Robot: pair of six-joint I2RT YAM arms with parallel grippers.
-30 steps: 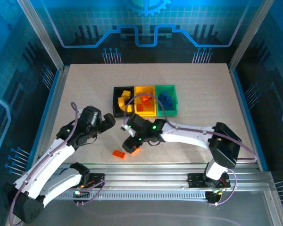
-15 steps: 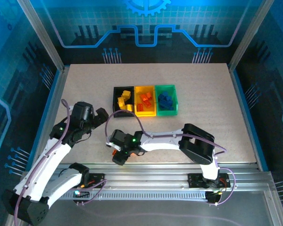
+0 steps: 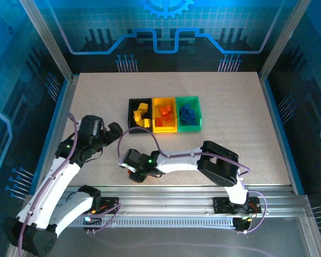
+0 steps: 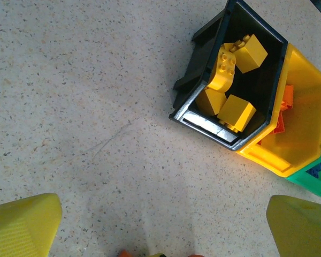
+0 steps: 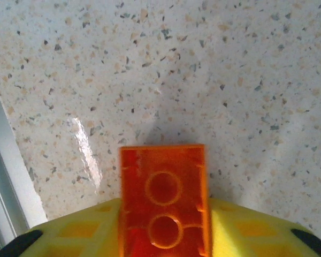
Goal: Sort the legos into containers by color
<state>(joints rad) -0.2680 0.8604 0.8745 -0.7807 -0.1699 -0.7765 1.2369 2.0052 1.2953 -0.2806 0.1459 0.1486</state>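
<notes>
At the near edge of the table, around 6 o'clock in the top view, the right gripper is low over the surface. Its 2 yellow pads sit on both sides of an orange brick. I judge that the jaws are still closing on this brick; it nearly fills the space between them and throws a shadow on the table.

The left gripper waits at about 10 o'clock from the right one. Its fingers are spread wide and nothing is between them.

The 3 bins stand in a row from 9 to 3 o'clock, at about 1 o'clock from the right gripper. The black bin has yellow bricks, the yellow bin has orange bricks, and the green bin has blue bricks.

The step in hand seems to be picking up this orange brick. The next move calls for a lift straight up, then a carry toward 1 o'clock, and a release over the yellow bin, which is the middle one.

Seen from the right wrist, the long axis of the brick runs from 6 to 12 o'clock. Its free end points to 12, away from the gripper, and 2 round marks lie along this axis. I cannot tell if they are studs or the hollow underside.
</notes>
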